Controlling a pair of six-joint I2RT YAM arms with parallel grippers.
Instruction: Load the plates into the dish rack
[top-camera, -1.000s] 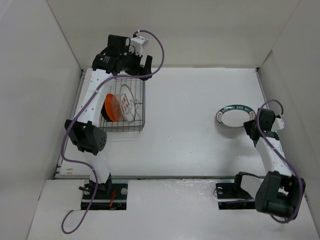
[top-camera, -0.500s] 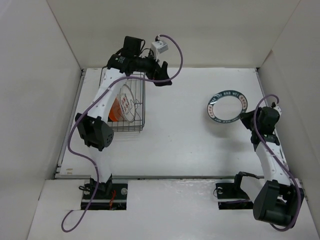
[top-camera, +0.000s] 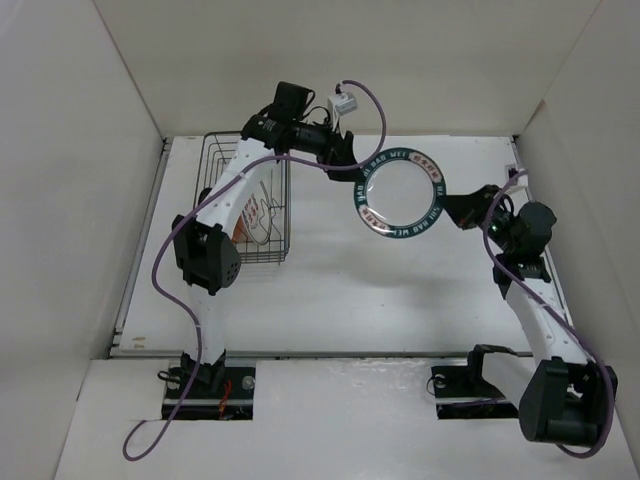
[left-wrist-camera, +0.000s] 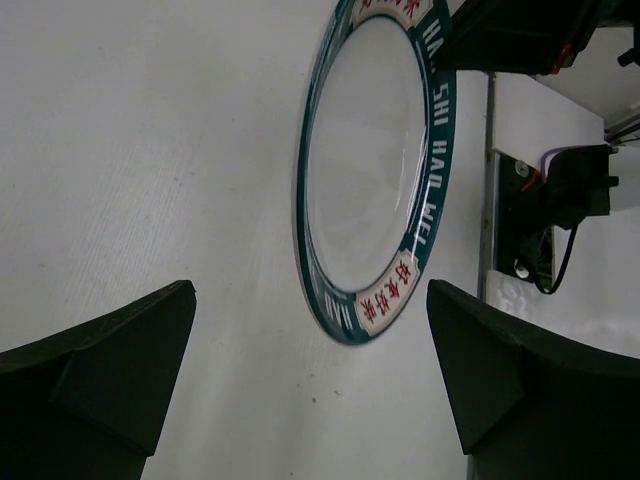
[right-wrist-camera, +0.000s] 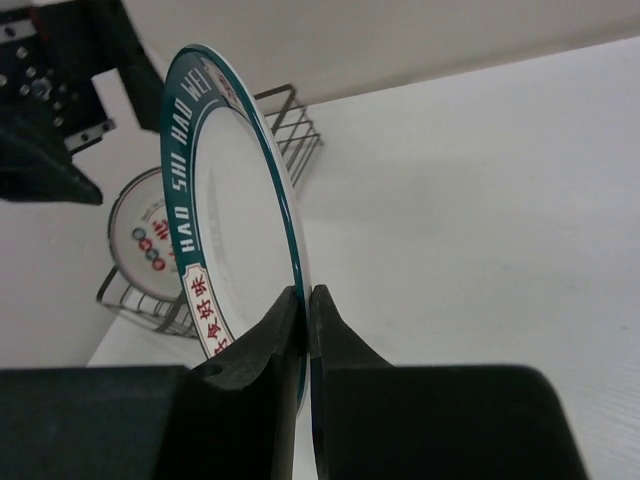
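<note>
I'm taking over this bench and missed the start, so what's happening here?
The right arm's fingers pinch the rim of the large white plate with a green lettered rim, holding it nearly on edge above the white table. The left arm's fingers are spread open near it, gripping nothing. The dark wire dish rack at the left holds a white plate with red characters.

White table (top-camera: 340, 295), matte and bare-topped where visible. Plain white walls (top-camera: 60, 200) stand along its left, far and right sides.
</note>
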